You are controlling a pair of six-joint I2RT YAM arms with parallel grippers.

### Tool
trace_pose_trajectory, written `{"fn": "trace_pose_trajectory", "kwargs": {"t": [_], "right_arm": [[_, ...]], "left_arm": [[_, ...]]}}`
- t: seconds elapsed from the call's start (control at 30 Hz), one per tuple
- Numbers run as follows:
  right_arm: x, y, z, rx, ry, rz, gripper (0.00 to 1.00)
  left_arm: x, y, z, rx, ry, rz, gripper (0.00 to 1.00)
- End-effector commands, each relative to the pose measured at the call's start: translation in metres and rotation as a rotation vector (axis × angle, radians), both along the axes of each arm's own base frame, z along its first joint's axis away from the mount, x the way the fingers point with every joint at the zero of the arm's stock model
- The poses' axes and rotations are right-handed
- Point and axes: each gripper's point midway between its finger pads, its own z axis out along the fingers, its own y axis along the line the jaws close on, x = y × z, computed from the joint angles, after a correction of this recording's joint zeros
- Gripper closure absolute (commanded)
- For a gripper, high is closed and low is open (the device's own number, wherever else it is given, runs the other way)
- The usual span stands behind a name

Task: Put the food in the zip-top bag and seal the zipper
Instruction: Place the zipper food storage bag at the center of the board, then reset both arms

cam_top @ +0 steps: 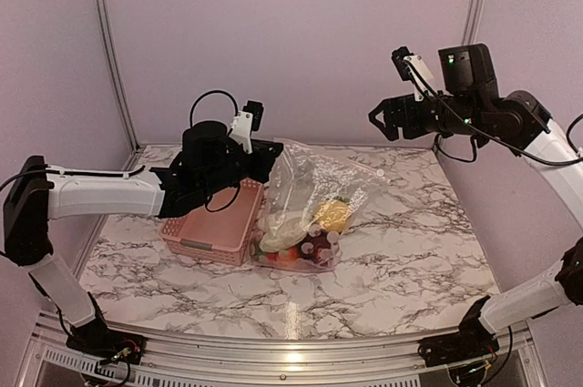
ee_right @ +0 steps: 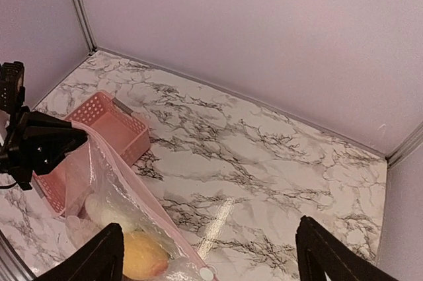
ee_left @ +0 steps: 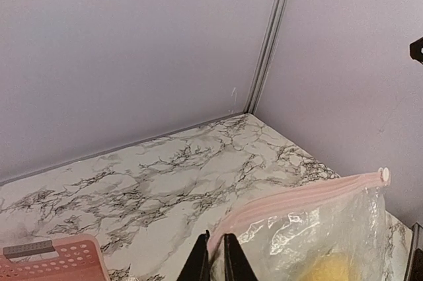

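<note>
1. The zip-top bag (cam_top: 305,188) stands near the middle of the table (cam_top: 419,264). Its base is on the marble and its top is lifted toward the far edge.
2. The food (cam_top: 332,215) lies heaped in the bottom of the bag. I can see a yellow piece, a pale white oblong one, and red, orange and dark purple bits under them.
3. The left gripper (ee_left: 215,258) reaches in from the left edge. Its fingers are almost together and pinch one end of the zipper (ee_left: 297,195).
4. From that pinch the zipper, a pinkish strip, runs along the bag's top edge to a small white slider (ee_left: 383,175) at the other end. From where I stand I cannot tell whether the strip is pressed closed along its length.
5. The right gripper (cam_top: 379,121) hangs high over the table's far right corner, well apart from the bag. Its fingers are spread wide and have nothing between them.
6. A pink basket (cam_top: 214,223) sits just beside the bag, on the side toward the table's left edge. It looks to be touching the plastic, and the left arm passes over it.
</note>
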Motion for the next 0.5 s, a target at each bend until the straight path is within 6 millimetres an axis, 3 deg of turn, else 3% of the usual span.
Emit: {"fn": "trace_pose_trajectory", "kwargs": {"t": [0.0, 0.13, 0.2, 0.27, 0.37, 0.47], "right_arm": [[0.026, -0.028, 0.009, 0.146, -0.034, -0.147, 0.13], [0.029, -0.035, 0.000, 0.172, -0.035, -0.168, 0.07], [0.030, -0.037, 0.000, 0.198, -0.030, -0.193, 0.05], [0.032, -0.046, 0.000, 0.229, -0.021, -0.260, 0.04], [0.035, -0.072, -0.006, 0.247, -0.020, -0.424, 0.02], [0.034, -0.089, -0.007, 0.234, -0.058, -0.508, 0.02]], "left_arm": [[0.032, 0.004, -0.005, 0.006, 0.064, 0.097, 0.78], [0.043, 0.023, 0.012, -0.015, 0.055, 0.209, 0.39], [0.042, 0.035, 0.032, -0.019, 0.015, 0.247, 0.25], [0.036, 0.049, 0.058, -0.012, -0.035, 0.271, 0.03], [0.025, 0.069, 0.087, 0.025, -0.087, 0.304, 0.01], [0.012, 0.092, 0.093, 0.070, -0.097, 0.338, 0.01]]}}
